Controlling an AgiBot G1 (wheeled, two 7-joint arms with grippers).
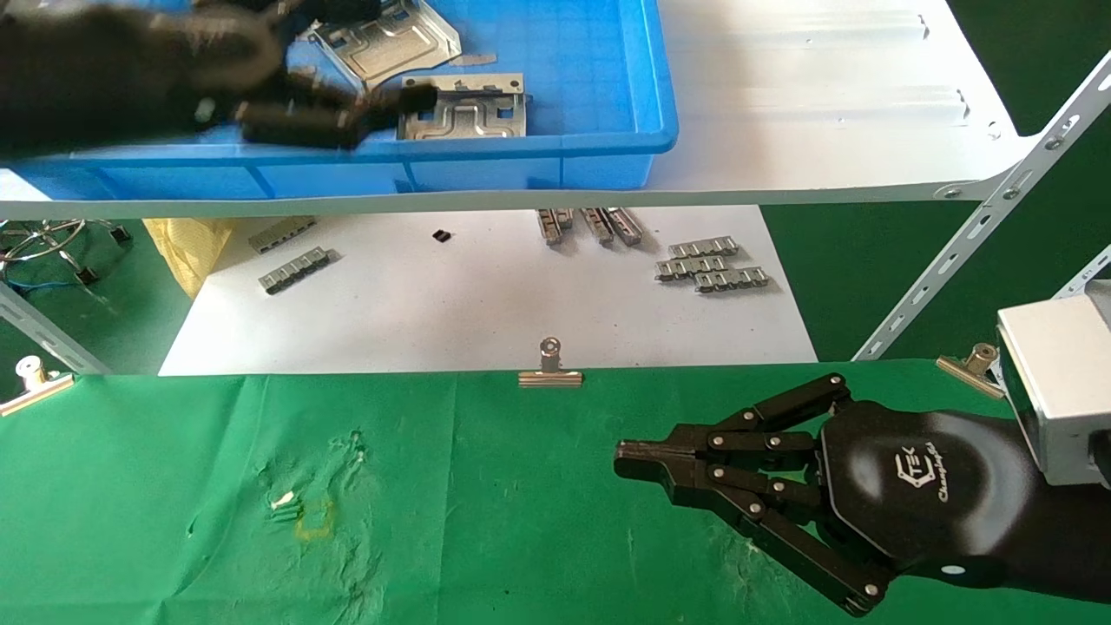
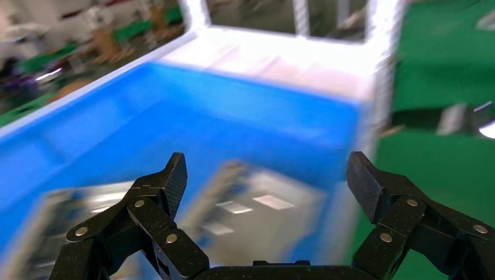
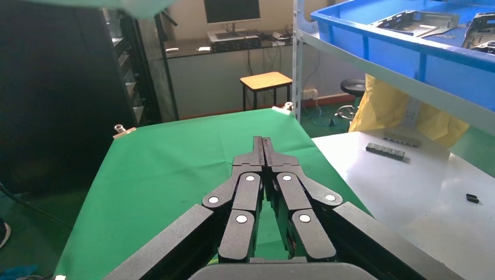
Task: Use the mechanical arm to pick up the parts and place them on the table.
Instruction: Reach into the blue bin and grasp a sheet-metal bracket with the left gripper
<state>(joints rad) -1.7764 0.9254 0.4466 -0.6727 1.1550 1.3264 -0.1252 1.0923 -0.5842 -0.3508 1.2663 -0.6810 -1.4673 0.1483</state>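
Note:
Two silvery stamped parts lie in a blue bin (image 1: 521, 148) on the upper shelf: one (image 1: 464, 108) near the bin's front wall, one (image 1: 386, 39) behind it. My left gripper (image 1: 382, 113) is blurred and moves above the bin, its fingertips over the left edge of the nearer part. In the left wrist view it (image 2: 269, 175) is open and empty, with a blurred part (image 2: 251, 216) below and between the fingers. My right gripper (image 1: 621, 460) is shut and empty, parked high over the green table (image 1: 434, 486), as the right wrist view (image 3: 264, 143) also shows.
The bin stands on a white shelf board (image 1: 825, 95) held by a slanted metal strut (image 1: 981, 226). Below lies a white sheet (image 1: 486, 304) with small grey ridged strips (image 1: 712, 265). Binder clips (image 1: 549, 365) edge the cloth. A yellow bag (image 1: 187, 243) sits at left.

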